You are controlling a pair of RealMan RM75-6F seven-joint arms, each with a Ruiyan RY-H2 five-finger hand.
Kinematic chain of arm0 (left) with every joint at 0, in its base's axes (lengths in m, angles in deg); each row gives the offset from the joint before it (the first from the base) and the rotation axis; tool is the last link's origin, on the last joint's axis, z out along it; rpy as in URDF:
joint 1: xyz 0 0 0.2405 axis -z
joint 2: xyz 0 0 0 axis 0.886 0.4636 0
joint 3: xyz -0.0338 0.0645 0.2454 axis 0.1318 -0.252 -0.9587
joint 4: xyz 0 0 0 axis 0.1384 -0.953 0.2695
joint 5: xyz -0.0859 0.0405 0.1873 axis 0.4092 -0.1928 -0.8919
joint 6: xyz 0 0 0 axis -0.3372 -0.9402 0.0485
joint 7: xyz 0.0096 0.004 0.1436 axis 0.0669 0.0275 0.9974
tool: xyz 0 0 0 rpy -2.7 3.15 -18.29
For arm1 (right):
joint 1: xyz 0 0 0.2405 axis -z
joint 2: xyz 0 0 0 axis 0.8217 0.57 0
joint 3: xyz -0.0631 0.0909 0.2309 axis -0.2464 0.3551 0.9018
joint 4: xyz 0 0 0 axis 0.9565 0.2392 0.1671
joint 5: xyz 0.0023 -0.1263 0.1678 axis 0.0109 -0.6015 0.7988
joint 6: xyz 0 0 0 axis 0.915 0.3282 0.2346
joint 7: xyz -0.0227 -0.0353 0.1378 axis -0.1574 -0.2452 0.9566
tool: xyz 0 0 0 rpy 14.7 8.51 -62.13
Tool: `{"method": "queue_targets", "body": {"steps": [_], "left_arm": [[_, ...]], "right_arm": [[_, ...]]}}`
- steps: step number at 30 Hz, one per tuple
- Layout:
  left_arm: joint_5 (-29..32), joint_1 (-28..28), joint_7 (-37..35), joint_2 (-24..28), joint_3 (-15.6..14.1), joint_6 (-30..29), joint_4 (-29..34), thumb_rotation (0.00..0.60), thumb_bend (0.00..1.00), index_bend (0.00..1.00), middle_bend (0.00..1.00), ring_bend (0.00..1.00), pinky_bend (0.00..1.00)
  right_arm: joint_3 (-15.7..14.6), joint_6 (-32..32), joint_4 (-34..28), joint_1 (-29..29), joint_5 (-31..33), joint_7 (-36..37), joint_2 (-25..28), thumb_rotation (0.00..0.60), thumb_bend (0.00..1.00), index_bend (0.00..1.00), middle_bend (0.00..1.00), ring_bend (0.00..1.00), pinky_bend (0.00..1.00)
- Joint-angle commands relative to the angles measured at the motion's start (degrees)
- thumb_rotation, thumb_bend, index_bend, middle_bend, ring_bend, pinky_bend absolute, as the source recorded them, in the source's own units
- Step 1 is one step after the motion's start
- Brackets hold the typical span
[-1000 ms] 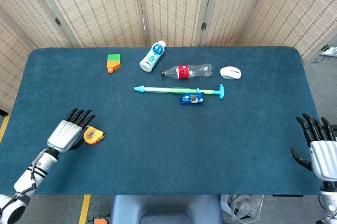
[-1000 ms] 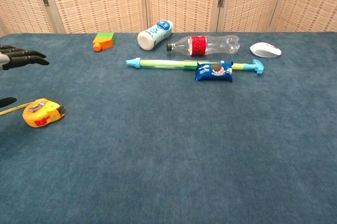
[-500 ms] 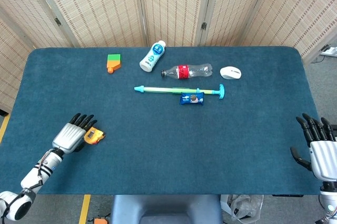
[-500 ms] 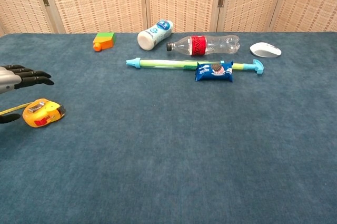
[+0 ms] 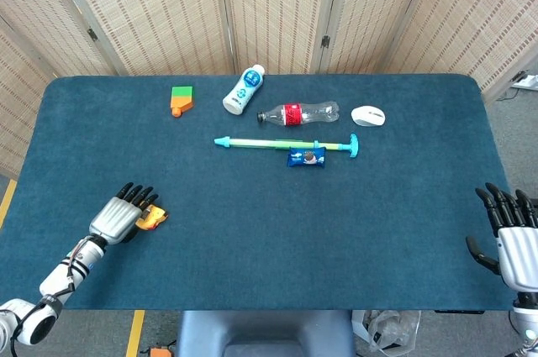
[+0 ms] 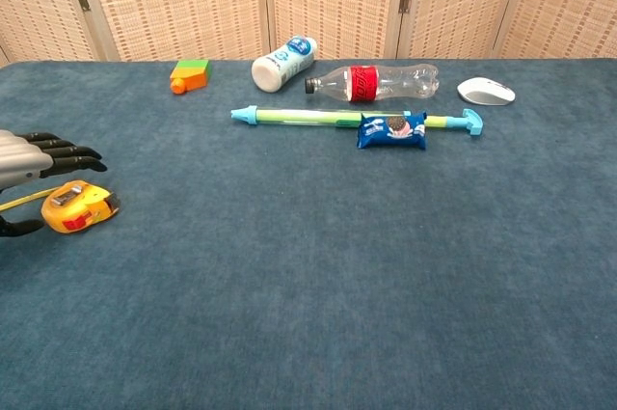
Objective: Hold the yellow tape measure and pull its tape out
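The yellow and orange tape measure (image 5: 151,217) (image 6: 80,207) lies on the blue table at the left, with a short strip of yellow tape running out toward the left edge in the chest view. My left hand (image 5: 123,213) (image 6: 29,162) hovers just over it with fingers spread, the thumb low beside the case; it holds nothing. My right hand (image 5: 509,233) stands open at the table's right edge, far from the tape measure, and shows only in the head view.
At the back lie a green and orange block (image 5: 180,99), a white bottle (image 5: 244,90), a clear bottle with a red label (image 5: 297,112) and a white mouse (image 5: 368,116). A long green and blue stick (image 5: 284,144) and a blue snack pack (image 5: 306,156) lie mid-table.
My left hand has come down and toward the near edge, closing over the tape measure. The tape measure and right hand have hardly moved.
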Motion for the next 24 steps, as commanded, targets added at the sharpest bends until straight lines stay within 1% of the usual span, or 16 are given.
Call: {"method": "queue_targets", "body": {"steps": [1, 13, 24], "left_arm": [[0.23, 0.13, -0.2, -0.16, -0.12, 0.12, -0.42, 0.6, 0.42, 0.08, 0.08, 0.06, 0.08], [0.77, 0.6, -1.76, -1.13, -0.7, 0.59, -2.41, 0.6, 0.42, 0.14, 0.12, 0.08, 0.09], [0.06, 0.82, -3.98, -1.52, -1.35, 0.17, -3.24, 0.6, 0.42, 0.19, 0.17, 0.12, 0.09]], "right_arm": [[0.0, -0.09, 0.0, -0.03, 0.02, -0.05, -0.01, 0.6, 0.36, 0.09, 0.09, 0.1, 0.0], [0.02, -0.23, -0.29, -0.05, 0.04, -0.57, -0.1, 0.6, 0.36, 0.09, 0.09, 0.1, 0.0], [0.02, -0.55, -0.63, -0.14, 0.17, -1.08, -0.15, 0.6, 0.36, 0.09, 0.09, 0.1, 0.0]]}}
